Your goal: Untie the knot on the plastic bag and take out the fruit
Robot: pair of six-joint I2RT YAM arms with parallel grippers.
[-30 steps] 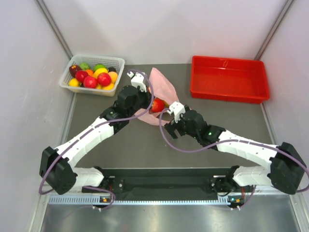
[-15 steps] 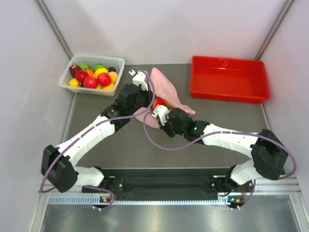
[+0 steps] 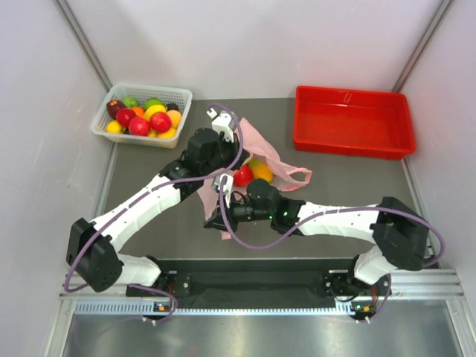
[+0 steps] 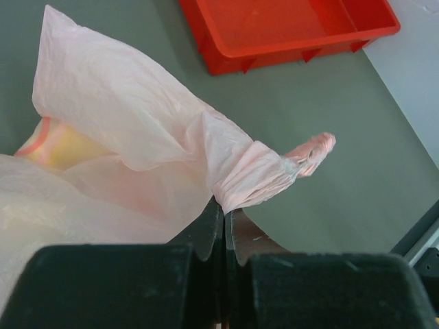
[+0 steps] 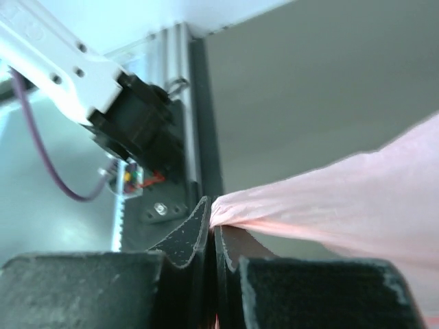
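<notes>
The pink plastic bag (image 3: 256,141) lies mid-table, stretched between both grippers. My left gripper (image 3: 232,160) is shut on a bunched fold of the bag (image 4: 137,103), and a twisted strip (image 4: 309,152) sticks out past its jaws (image 4: 225,208). My right gripper (image 3: 217,222) is shut on another edge of the bag (image 5: 343,199), drawn toward the near left; the film comes straight out of its jaws (image 5: 212,221). A red apple (image 3: 242,177) and a yellow-orange fruit (image 3: 260,171) show at the bag's mouth. A yellow fruit (image 4: 58,147) shows through the film. The knot is out of view.
A white basket (image 3: 181,95) of mixed fruit stands at the back left. A red tray (image 3: 352,123) (image 4: 288,31) sits at the back right. A loose handle loop (image 3: 299,177) lies right of the fruit. The rail with the arm bases (image 5: 158,192) runs along the near edge.
My right gripper swung left from beside the bag, shut on its film and pulled it toward the near left. The bag stretched out and the fruit came further into sight. The left gripper kept its hold.
</notes>
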